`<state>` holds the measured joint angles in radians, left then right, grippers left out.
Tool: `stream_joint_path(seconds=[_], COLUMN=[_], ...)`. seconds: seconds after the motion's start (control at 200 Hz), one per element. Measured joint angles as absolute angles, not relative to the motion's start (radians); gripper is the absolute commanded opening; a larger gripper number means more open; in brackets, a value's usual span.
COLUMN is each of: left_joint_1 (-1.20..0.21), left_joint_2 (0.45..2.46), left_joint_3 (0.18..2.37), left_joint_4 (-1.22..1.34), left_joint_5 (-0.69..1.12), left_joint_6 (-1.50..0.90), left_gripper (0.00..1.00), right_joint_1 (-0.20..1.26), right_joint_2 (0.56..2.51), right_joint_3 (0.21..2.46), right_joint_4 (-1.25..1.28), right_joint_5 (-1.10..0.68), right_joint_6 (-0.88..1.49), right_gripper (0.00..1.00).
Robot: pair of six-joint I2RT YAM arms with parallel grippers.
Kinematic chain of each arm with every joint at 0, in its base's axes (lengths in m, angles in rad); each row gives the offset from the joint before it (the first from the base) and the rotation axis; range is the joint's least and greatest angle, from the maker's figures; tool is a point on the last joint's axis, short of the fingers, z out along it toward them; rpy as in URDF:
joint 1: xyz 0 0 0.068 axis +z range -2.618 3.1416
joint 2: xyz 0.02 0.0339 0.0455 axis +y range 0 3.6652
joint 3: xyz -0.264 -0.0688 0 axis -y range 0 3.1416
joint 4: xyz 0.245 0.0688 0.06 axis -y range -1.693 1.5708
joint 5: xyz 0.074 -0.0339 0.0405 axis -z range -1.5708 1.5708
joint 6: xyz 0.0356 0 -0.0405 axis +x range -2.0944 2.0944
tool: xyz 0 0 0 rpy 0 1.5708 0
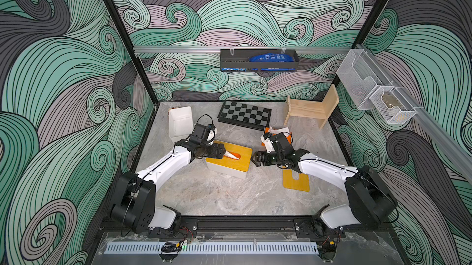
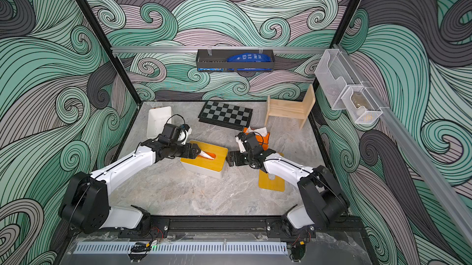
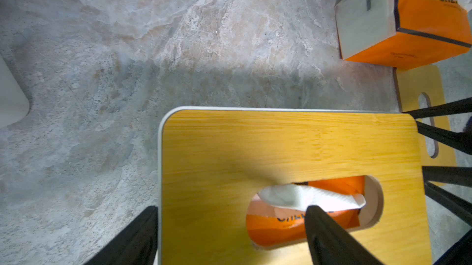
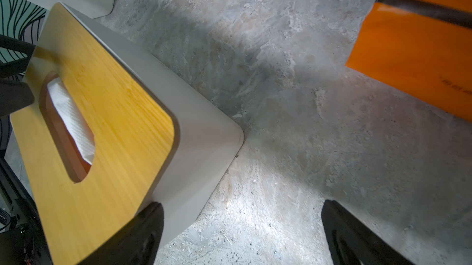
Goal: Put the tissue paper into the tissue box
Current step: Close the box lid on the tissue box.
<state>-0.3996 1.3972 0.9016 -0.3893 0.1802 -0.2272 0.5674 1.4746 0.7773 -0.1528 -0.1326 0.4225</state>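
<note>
Left gripper (image 1: 223, 151) hovers spread over the box (image 1: 240, 165), probably to tease its tissue (image 1: 233, 155) up; right gripper (image 1: 255, 160), spread too, waits beside it.

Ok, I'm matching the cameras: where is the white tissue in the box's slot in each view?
In a top view: white tissue, mid-table.
In a top view: white tissue, same spot.
Left wrist: white tissue over the orange pack.
Right wrist: white tissue along the slot.
Shared landmark: the bamboo lid.
</note>
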Motion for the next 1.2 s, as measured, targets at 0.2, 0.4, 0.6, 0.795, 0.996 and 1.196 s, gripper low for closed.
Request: stream_joint_path(seconds=[0.2,0.4,0.6,0.795,0.996,1.196], left_joint_1=[-0.4,-0.4,-0.401,-0.401,-0.401,-0.401], left_joint_2=[1.397,1.397,1.375,1.343,1.342,1.342], left_joint_3=[0.902,0.902,0.901,0.901,0.901,0.901], left_joint_4=[-0.389,-0.389,-0.387,-0.376,-0.373,-0.373], left_joint_5=[0.181,0.178,0.167,0.159,0.157,0.157], left_joint_6=[-0.227,-0.226,-0.228,-0.228,-0.228,-0.228], left_gripper=[0.91,0.91,0.92,0.93,0.93,0.93], right_joint_1=[0.569,0.572,0.566,0.565,0.565,0.565], right_joint_2=[1.499,1.474,1.443,1.443,1.444,1.461], right_joint_3=[0.79,0.821,0.847,0.852,0.855,0.875], right_joint_4=[-0.172,-0.219,-0.24,-0.244,-0.251,-0.255], right_joint_5=[-0.122,-0.094,-0.079,-0.08,-0.081,-0.086], right_joint_6=[0.422,0.393,0.363,0.354,0.35,0.35], right_gripper=[1.0,1.0,1.0,1.0,1.0,1.0])
